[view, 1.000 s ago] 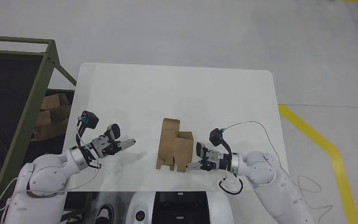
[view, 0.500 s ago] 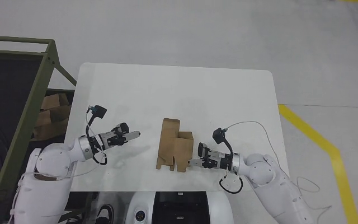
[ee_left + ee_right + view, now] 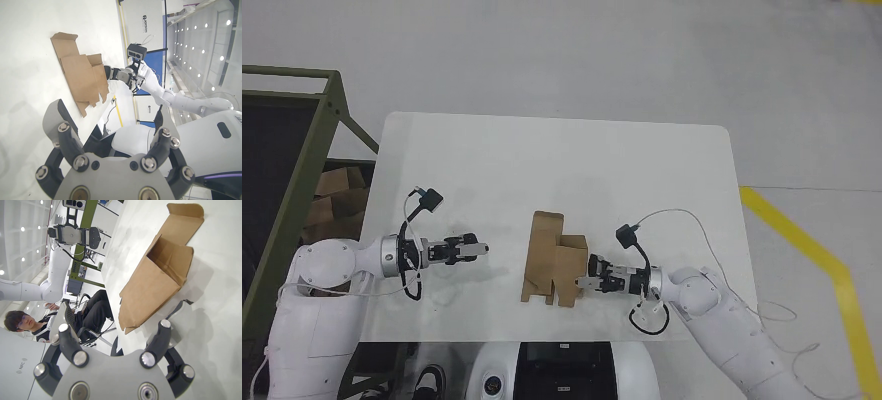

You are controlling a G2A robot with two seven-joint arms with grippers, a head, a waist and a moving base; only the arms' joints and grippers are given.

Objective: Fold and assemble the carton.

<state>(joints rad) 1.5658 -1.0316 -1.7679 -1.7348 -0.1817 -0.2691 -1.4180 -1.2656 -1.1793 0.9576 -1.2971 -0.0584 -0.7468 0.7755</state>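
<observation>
- The left claw point(image 3: 110, 106) has its fingers point(image 3: 64, 117) set wide apart, with nothing between them.
- It is held well above the surface point(image 3: 542, 160) on the robot's left side. It points toward the carton point(image 3: 554, 262) and is apart from it, with bare surface between the two.
- The right claw point(image 3: 124, 303) is also spread apart and is not clamped on anything.
- The near end of the carton sits between the right claw's two fingers. One finger lies low against the surface along the carton's lower edge. The other stands clear on the opposite side.
- In the left wrist view, the dark tip of the right claw meets the raised side panel of the carton. In the top view, this claw is at the carton's right edge, close to its front corner.
- The carton is brown cardboard, partly erected, and lies on the surface near the middle of the front edge.
- One section of the carton forms an open rectangular tube, with its mouth facing the far side of the surface.
- A long flat panel with a short end flap extends from the tube toward the far side and lies flat on the surface. Notched flaps project at the near end.
- An olive-green frame point(image 3: 332, 100) stands to the left of the surface, with brown cardboard pieces point(image 3: 337, 195) beside it.
- A yellow floor line point(image 3: 802, 240) runs on the floor to the right of the surface.
</observation>
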